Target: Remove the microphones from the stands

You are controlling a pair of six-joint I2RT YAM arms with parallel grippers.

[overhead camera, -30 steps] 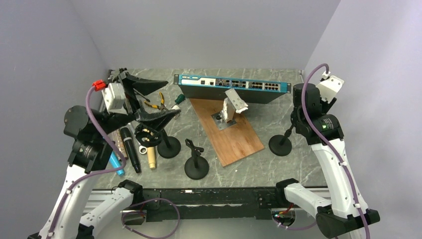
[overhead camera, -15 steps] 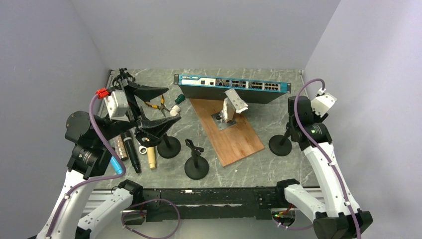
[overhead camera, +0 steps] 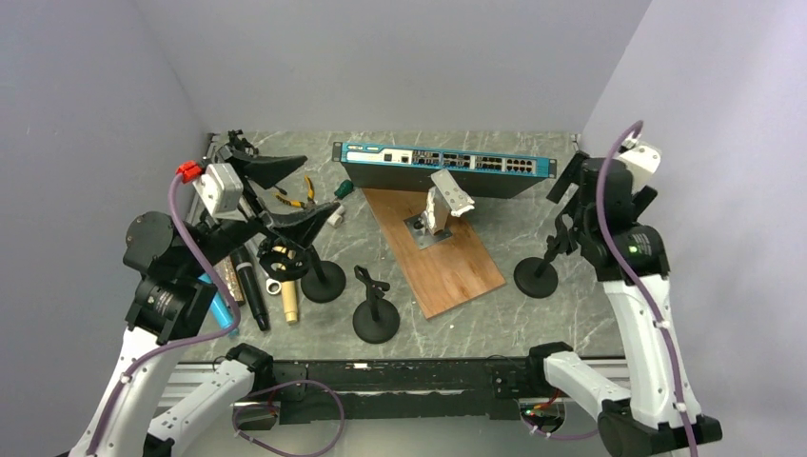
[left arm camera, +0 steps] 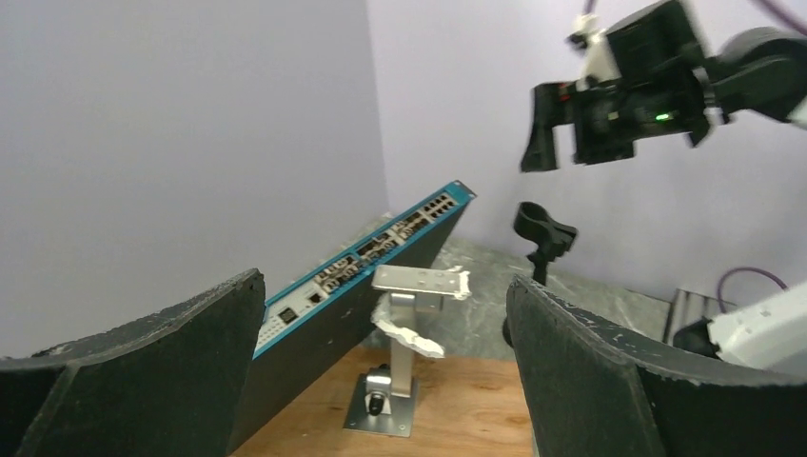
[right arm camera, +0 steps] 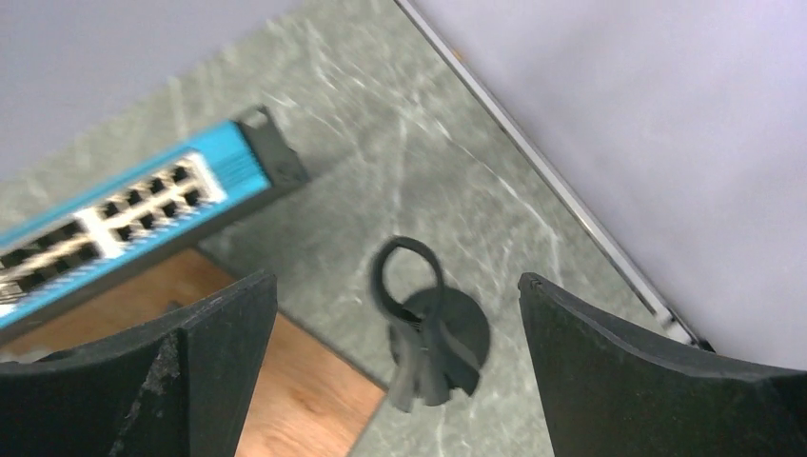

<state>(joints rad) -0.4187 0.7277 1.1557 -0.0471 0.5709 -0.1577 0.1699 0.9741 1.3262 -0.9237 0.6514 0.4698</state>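
The right end effector (right arm camera: 392,286) hangs right over a black stand (right arm camera: 440,333) near the right edge of the surface (overhead camera: 533,224). The ring clip on top of that stand is empty. If the arm comes down crooked, one of its fingers (right arm camera: 219,371) may hit the clip and tip the stand over, because the stand is thin and tall.

The left end effector (overhead camera: 324,188) hangs over the left side of the surface, close above another stand (overhead camera: 324,282). A low swing there may bump that stand.

A black microphone (overhead camera: 246,284) lies flat near the left edge of the surface. A gold microphone (overhead camera: 288,301) and a blue microphone (overhead camera: 225,314) lie next to it. They are round, so a push may make them roll off the near edge. I see no microphone in any clip, but the left arm hides part of that side.

Both end effectors are spread wide. Neither one holds or touches anything.
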